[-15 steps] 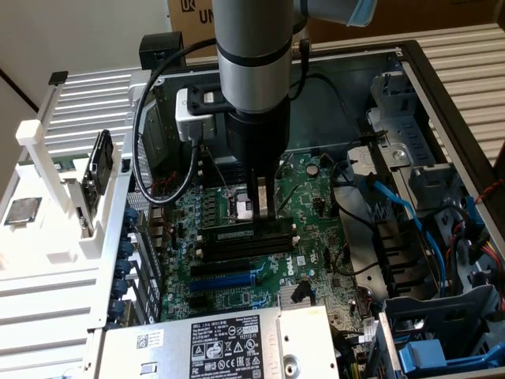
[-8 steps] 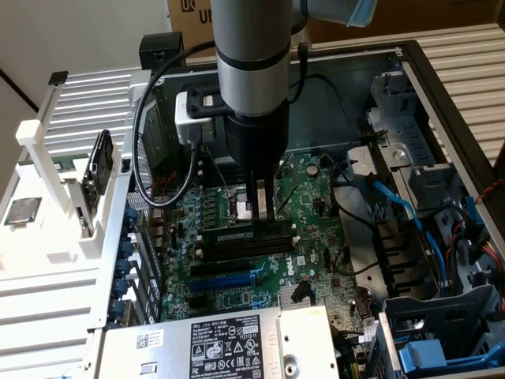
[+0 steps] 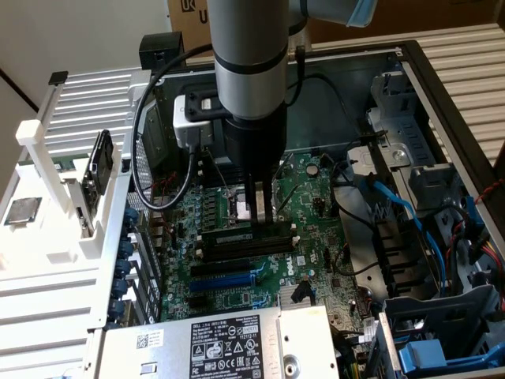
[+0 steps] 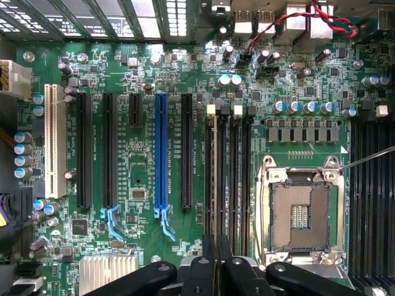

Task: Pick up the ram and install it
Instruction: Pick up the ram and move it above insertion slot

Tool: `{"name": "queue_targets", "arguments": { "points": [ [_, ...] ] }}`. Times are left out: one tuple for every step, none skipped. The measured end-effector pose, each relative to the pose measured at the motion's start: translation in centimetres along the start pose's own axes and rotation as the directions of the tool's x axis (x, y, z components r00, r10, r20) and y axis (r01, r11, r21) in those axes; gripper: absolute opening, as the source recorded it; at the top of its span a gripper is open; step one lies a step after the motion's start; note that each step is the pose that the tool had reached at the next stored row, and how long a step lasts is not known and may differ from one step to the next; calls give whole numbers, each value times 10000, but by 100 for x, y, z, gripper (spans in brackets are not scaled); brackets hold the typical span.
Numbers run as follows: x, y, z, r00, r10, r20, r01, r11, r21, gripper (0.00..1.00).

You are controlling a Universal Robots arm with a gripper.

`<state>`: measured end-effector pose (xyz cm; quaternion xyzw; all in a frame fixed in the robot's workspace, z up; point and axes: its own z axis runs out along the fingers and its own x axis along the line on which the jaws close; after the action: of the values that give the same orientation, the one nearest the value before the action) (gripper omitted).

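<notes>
item: long thin dark ram stick with pale label, centre of the exterior view, standing among black memory slots on green motherboard. end effector: fingers pressed close, apparently pinching its top edge. handling: keep upright, press evenly until white end clips latch.

You had a cardboard box at 12 o'clock, pale ribbed tabletop at 2 and 9.

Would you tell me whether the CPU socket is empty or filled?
Empty: the CPU socket shows bare contact pads inside its metal frame, with no chip seated.
</notes>
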<state>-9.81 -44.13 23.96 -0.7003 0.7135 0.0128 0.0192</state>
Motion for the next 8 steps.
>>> {"name": "queue_targets", "arguments": {
  "points": [
    [0,0,2,10000,1,0,-1,10000,0,12],
    [0,0,3,10000,2,1,-2,10000,1,12],
    [2,0,4,10000,4,2,-4,10000,2,12],
    [5,0,5,10000,3,3,-3,10000,2,12],
    [5,0,5,10000,4,2,-4,10000,1,12],
    [5,0,6,10000,5,0,-5,10000,0,12],
    [6,0,7,10000,5,0,-5,10000,0,12],
    [6,0,10,10000,7,1,-7,10000,1,12]
  ]
}}
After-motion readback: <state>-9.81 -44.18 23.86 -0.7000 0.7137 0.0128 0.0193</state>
